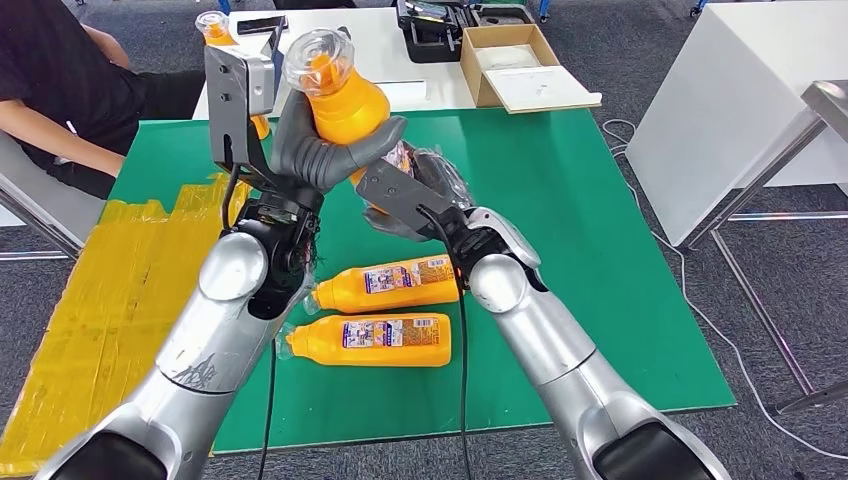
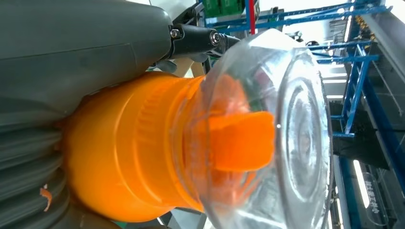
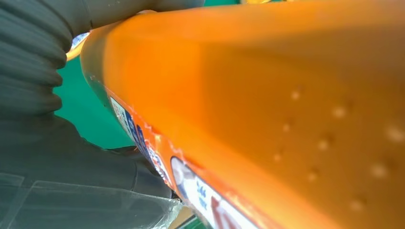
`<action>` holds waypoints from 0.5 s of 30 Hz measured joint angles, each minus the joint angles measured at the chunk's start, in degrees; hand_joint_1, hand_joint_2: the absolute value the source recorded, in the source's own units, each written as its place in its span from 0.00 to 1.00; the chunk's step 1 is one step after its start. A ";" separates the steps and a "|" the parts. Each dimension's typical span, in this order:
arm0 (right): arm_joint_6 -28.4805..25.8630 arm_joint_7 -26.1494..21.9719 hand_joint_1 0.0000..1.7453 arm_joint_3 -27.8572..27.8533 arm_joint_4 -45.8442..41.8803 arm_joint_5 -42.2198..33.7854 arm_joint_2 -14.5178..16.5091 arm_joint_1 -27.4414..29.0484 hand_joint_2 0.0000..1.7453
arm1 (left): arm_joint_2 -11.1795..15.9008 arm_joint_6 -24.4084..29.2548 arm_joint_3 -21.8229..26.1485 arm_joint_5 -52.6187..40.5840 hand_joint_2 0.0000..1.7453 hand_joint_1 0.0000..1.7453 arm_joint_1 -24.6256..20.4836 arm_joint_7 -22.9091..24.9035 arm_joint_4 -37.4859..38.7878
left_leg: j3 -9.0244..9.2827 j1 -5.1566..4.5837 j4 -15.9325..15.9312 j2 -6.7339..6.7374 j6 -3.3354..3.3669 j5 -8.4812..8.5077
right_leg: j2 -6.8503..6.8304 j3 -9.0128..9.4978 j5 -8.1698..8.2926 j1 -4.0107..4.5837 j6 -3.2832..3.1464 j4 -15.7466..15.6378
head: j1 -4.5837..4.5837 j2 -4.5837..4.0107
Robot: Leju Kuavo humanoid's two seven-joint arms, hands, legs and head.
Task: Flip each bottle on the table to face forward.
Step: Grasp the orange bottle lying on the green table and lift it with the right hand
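Left robot hand (image 1: 325,150): my grey fingers are wrapped round the shoulder of the raised bottle (image 1: 345,100), just under its clear cap (image 1: 318,50); the wrist view shows the orange neck (image 2: 124,143) pressed against my palm.
Right robot hand (image 1: 420,190): it grips the lower part of the same bottle from the other side; its wrist view shows the orange body (image 3: 267,95) and label edge lying against my dark fingers.
Raised bottle: held between both robot hands above the middle of the green counter (image 1: 580,200), cap tilted up and away from me.
Lying bottles: two more lie on the counter below my forearms, side by side, labels up, caps pointing to my left, the farther one (image 1: 390,283) and the nearer one (image 1: 370,340); my arms reach past them on either side.
Standing bottle: another bottle (image 1: 215,30) stands at the far left, partly hidden behind my left wrist camera block (image 1: 240,85).
Around: yellow tape (image 1: 110,290) covers the counter's left part; a seated person (image 1: 60,90) is just beyond it; an open cardboard box (image 1: 520,65) and a black case (image 1: 435,25) sit on the white table behind.
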 joint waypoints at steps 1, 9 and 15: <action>0.00 0.15 1.00 0.00 -0.11 0.52 0.00 0.00 1.00 | 0.01 -0.42 0.06 0.33 1.00 0.00 -0.15 0.40 0.19 | 0.00 0.00 0.00 0.00 0.00 0.00 | 0.00 0.00 0.00 0.00 0.00 0.00 | -0.01 0.00; 0.01 0.50 1.00 -0.68 -0.49 2.91 -0.02 0.05 1.00 | 0.04 -3.23 0.10 0.94 1.00 0.00 -1.57 2.86 1.76 | 0.00 0.00 0.00 0.00 0.00 0.00 | 0.00 0.00 0.00 0.00 0.00 0.00 | 0.00 0.00; 0.12 0.81 1.00 -1.02 -0.90 4.08 -0.02 0.05 1.00 | 0.04 -3.99 0.05 0.48 1.00 0.00 -1.96 3.54 2.28 | -0.02 0.00 0.00 0.00 0.00 0.00 | 0.00 -0.01 0.00 0.00 0.00 0.00 | 0.00 0.00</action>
